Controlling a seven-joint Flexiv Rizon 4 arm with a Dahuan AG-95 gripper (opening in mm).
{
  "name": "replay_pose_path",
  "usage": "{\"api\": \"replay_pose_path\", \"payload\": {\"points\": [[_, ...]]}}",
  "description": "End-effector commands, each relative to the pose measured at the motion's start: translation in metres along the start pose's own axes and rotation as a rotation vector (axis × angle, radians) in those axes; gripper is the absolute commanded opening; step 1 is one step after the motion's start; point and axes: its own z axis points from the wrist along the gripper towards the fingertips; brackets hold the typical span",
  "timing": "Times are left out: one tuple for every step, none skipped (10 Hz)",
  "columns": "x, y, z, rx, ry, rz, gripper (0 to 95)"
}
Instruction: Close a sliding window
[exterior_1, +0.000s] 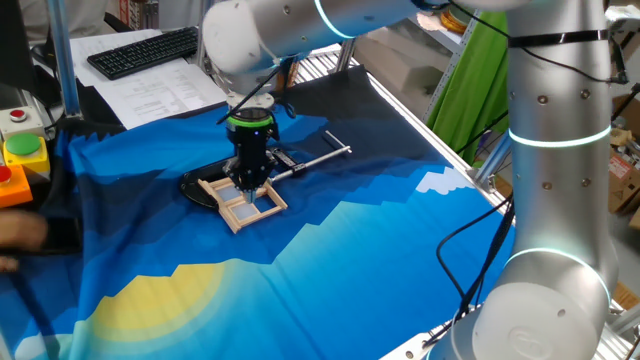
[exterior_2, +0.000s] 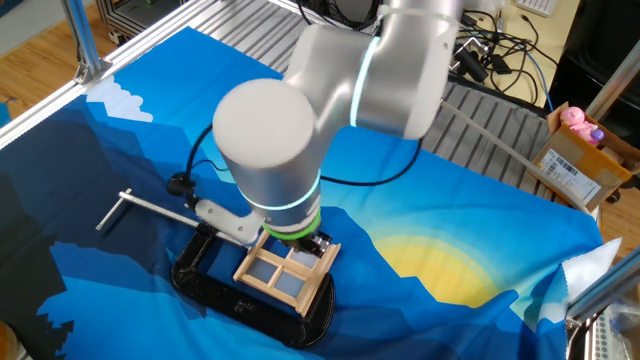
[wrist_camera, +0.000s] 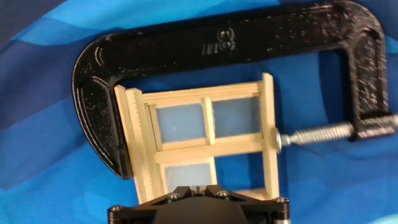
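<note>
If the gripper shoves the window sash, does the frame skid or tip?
Probably neither: the wooden window frame lies flat, pinched in a black C-clamp by its screw. The thin rails look fragile; the cloth underneath may still creep.

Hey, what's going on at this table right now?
A robot arm has its pincer lowered right over a small wooden sliding window that lies flat on a blue cloth. A black C-clamp grips the window frame. The pincer is closed; whether it is touching the sash cannot be seen.
</note>
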Motion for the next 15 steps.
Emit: {"api": "replay_pose_path", "payload": {"points": [[-0.003, -0.005, 0.004, -0.002, -0.035, 0.020, 0.0], [-0.004, -0.006, 0.006, -0.001, -0.035, 0.021, 0.0], [-0.005, -0.006, 0.008, -0.003, -0.036, 0.022, 0.0], [-0.006, -0.006, 0.010, -0.003, -0.039, 0.022, 0.0], [-0.007, -0.006, 0.011, -0.003, -0.042, 0.023, 0.0], [-0.007, -0.006, 0.012, -0.007, -0.041, 0.024, 0.0], [-0.008, -0.006, 0.012, -0.008, -0.041, 0.025, 0.0], [-0.008, -0.005, 0.012, -0.011, -0.041, 0.026, 0.0], [-0.008, -0.005, 0.014, -0.013, -0.041, 0.026, 0.0], [-0.009, -0.005, 0.015, -0.015, -0.041, 0.026, 0.0], [-0.009, -0.004, 0.016, -0.016, -0.041, 0.026, 0.0], [-0.009, -0.004, 0.016, -0.017, -0.041, 0.027, 0.0], [-0.009, -0.004, 0.017, -0.018, -0.041, 0.028, 0.0], [-0.009, -0.004, 0.017, -0.019, -0.040, 0.028, 0.0], [-0.009, -0.004, 0.017, -0.017, -0.040, 0.030, 0.0]]}}
